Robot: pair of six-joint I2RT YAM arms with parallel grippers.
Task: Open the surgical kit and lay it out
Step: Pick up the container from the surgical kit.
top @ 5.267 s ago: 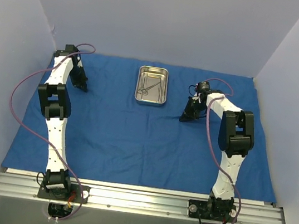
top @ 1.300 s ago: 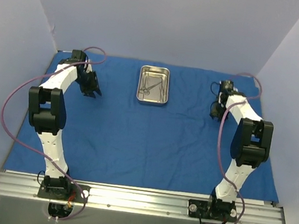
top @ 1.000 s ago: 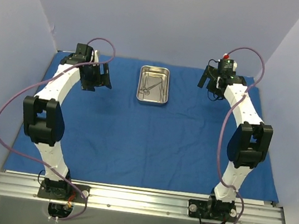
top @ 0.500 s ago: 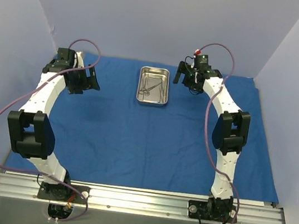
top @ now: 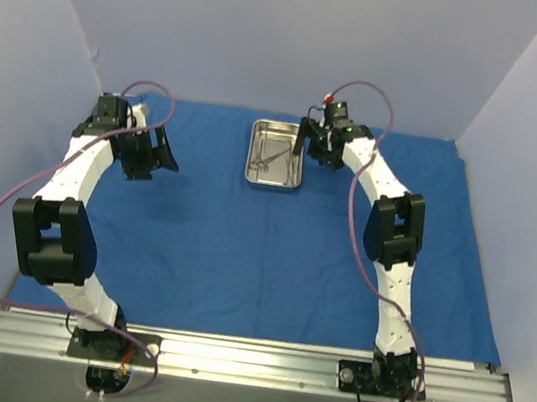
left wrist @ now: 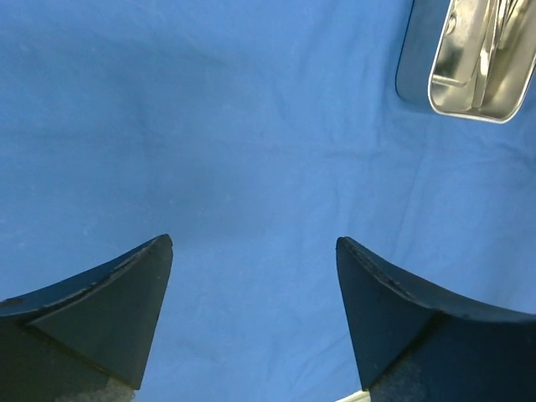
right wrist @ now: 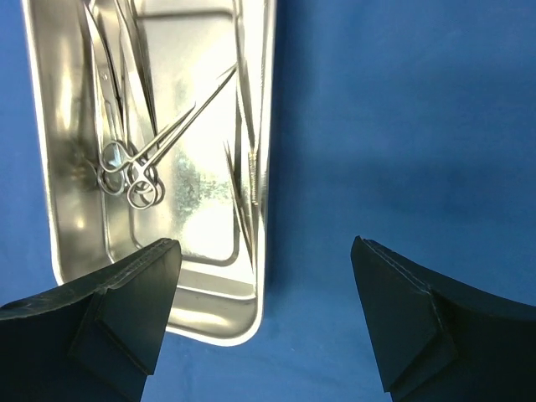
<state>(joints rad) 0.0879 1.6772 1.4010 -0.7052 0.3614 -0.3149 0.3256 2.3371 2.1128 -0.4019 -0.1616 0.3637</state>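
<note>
The surgical kit's royal-blue cloth wrap (top: 243,238) lies spread flat over the table. On it at the back middle stands the shallow steel tray (top: 250,173), with several thin silver scissor-handled instruments (top: 267,155) inside. My right gripper (top: 304,149) hangs open over the tray's right rim; in the right wrist view the right gripper (right wrist: 264,242) straddles the tray's rim (right wrist: 261,126), with the instruments (right wrist: 134,167) up to the left. My left gripper (top: 151,160) is open and empty above bare cloth left of the tray. In the left wrist view the left gripper (left wrist: 254,243) looks down on cloth, with the tray (left wrist: 419,67) at top right.
Pale walls close in the back, left and right of the table. A metal rail (top: 245,359) with both arm bases runs along the near edge. Each arm trails a purple cable (top: 7,192).
The right arm has swung left from the cloth's back right to the tray's right rim. The left gripper has risen. Both have opened.
</note>
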